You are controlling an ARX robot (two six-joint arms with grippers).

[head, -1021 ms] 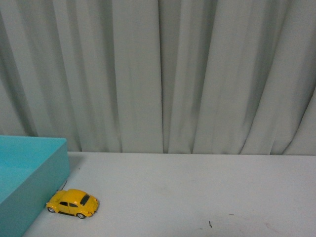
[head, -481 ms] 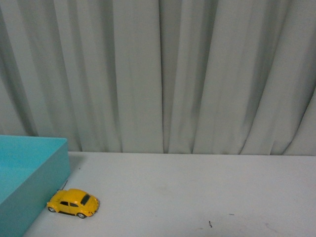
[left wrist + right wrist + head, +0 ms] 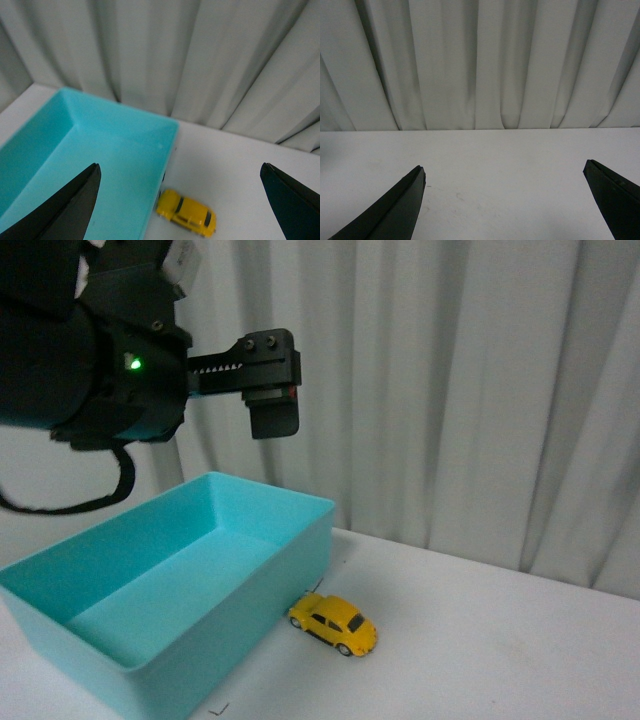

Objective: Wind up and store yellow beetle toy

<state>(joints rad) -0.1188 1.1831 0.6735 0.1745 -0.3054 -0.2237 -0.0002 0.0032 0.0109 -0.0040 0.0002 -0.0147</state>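
White table [image 3: 500,640] | yellow beetle toy [image 3: 335,623] beside teal bin [image 3: 240,620] | left gripper [image 3: 178,169], right gripper [image 3: 504,169] spread wide — partly cropped

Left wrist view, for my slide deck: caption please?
Open left gripper looks down on the yellow beetle toy beside the turquoise box.

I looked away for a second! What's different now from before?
The left arm has swung into view, and its open pincer now hangs high above the box. The camera's view shifted too, so much more of the box shows. Nothing was grabbed or let go. The car still sits on the table right beside the box.
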